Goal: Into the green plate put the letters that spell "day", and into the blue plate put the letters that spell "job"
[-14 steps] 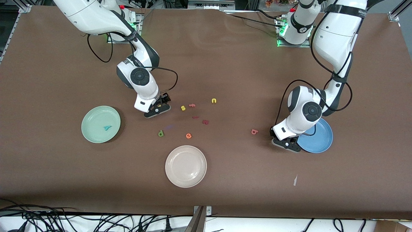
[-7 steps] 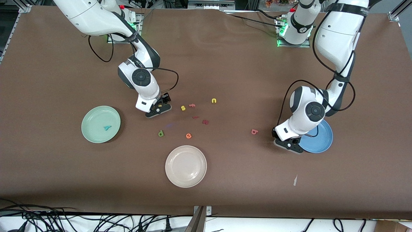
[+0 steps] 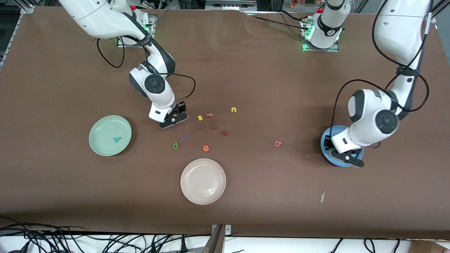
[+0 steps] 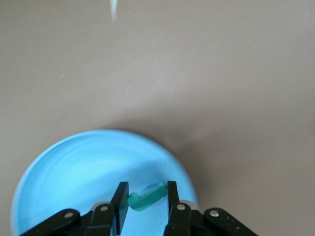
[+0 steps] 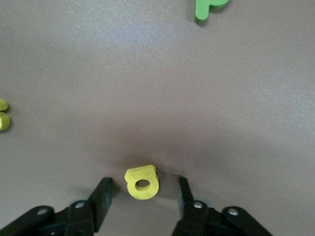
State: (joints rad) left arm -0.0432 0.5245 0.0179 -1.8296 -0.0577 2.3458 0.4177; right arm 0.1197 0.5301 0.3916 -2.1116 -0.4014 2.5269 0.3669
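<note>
1. Left gripper [image 4: 145,201] is clamped on the teal "j" [image 4: 146,197] over the blue plate [image 3: 328,159]. I'd drop low before letting go so the foam doesn't bounce out.
2. Salmon "b" [image 3: 278,143] lies on the table near that plate, not yet collected.
3. Dark green "d" [image 3: 175,145] lies loose; the teal "y" [image 3: 117,139] sits in the green plate [image 3: 102,135].
4. Right gripper [image 5: 142,196] straddles the yellow "a" [image 5: 141,182], fingers apart, not gripping. I'd centre it, then squeeze square.
5. Only the wrist views show the "j" and the fingers flanking the "a"; the front view hides both.
</note>
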